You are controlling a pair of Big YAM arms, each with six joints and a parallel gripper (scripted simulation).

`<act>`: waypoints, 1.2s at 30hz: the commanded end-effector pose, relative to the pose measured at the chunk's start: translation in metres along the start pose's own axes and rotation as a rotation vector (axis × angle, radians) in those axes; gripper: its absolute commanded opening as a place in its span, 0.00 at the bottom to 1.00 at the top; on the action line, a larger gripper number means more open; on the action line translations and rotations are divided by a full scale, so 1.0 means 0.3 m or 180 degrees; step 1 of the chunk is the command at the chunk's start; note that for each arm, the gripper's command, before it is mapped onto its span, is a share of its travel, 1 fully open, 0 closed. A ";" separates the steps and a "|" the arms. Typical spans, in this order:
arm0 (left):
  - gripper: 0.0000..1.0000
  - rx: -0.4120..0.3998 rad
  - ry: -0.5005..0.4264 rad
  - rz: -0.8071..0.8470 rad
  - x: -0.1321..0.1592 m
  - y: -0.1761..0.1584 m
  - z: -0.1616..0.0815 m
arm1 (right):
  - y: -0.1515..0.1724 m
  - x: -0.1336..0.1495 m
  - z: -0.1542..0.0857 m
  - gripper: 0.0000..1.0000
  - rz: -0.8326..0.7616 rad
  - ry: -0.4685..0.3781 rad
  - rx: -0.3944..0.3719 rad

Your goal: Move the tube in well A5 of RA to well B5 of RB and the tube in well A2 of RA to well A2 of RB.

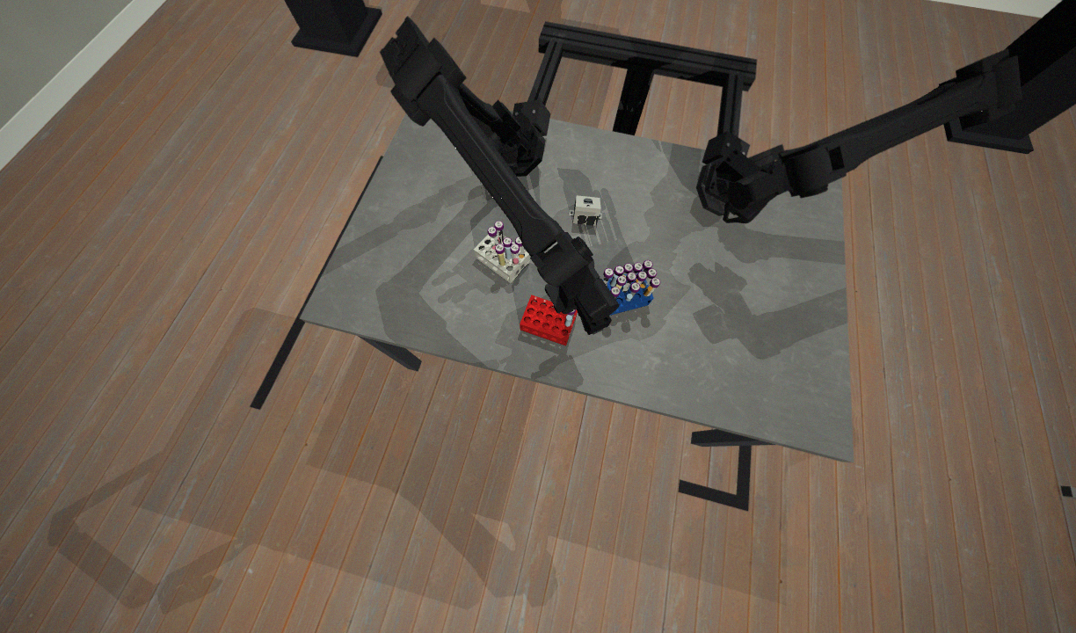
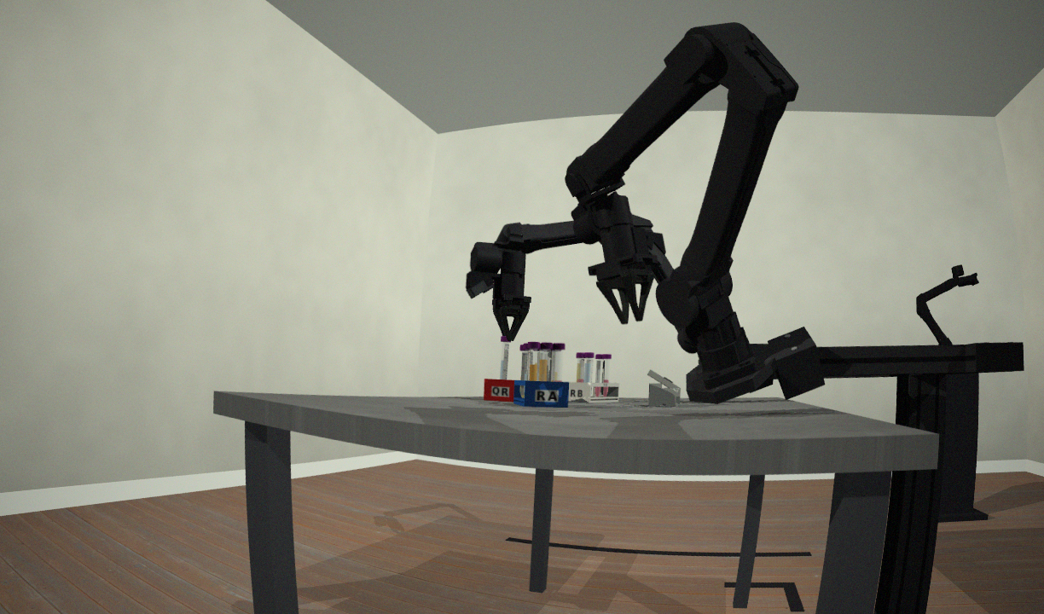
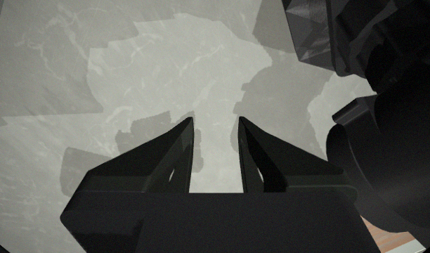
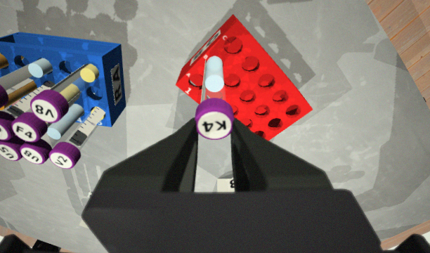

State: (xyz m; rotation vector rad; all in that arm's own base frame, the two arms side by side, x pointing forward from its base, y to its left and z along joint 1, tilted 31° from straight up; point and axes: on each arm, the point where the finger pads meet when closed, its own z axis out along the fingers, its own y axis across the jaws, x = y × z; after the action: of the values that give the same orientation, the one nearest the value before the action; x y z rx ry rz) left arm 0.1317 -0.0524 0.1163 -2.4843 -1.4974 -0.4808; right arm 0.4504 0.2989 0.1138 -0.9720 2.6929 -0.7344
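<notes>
Top and exterior views, worktop: a broad grey slab, mottled like stone with pale veining, on dark straight legs.
Left arm: matt black, angular links, folded to a high elbow.
Right arm: matt black, reaching out above the racks.
Left hand: tapered black fingers, part-way apart, nothing between them; suspended above the worktop.
Right hand: tapered black fingers, narrow, gripping tube K4 at its cap.
Red rack, QR: rectangular block, smooth, round wells, seated near RA, corner-on in the right wrist view.
Blue rack, RA: rectangular block, crowded with purple-capped tubes, some with amber or yellow contents.
White rack, RB: pierced block, partly filled with purple-capped tubes.
Pale device: small box, sloping top plate in the exterior view.
Tube K4: slim clear cylinder, purple cap, white lettered disc, pale blue lower end at QR's column 1; depth in the well cannot be told.
Task tubes: occupancy of RA wells A5 and A2, and RB wells B5 and A2, cannot be confirmed.
</notes>
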 end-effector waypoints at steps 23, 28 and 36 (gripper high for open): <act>0.30 -0.0075 -0.0028 -0.0029 0.002 0.026 -0.032 | 0.005 0.009 0.059 0.00 -0.0045 0.0077 0.0013; 0.30 -0.0075 -0.0028 -0.0029 0.002 0.026 -0.032 | 0.005 0.009 0.059 0.00 -0.0046 0.0079 0.0013; 0.30 -0.0075 -0.0028 -0.0029 0.002 0.026 -0.032 | 0.004 0.009 0.059 0.00 -0.0047 0.0082 0.0014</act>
State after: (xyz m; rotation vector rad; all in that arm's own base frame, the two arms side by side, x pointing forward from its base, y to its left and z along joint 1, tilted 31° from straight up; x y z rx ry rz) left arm 0.1317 -0.0524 0.1163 -2.4843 -1.4974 -0.4808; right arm 0.4513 0.2966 0.1087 -0.9735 2.6960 -0.7382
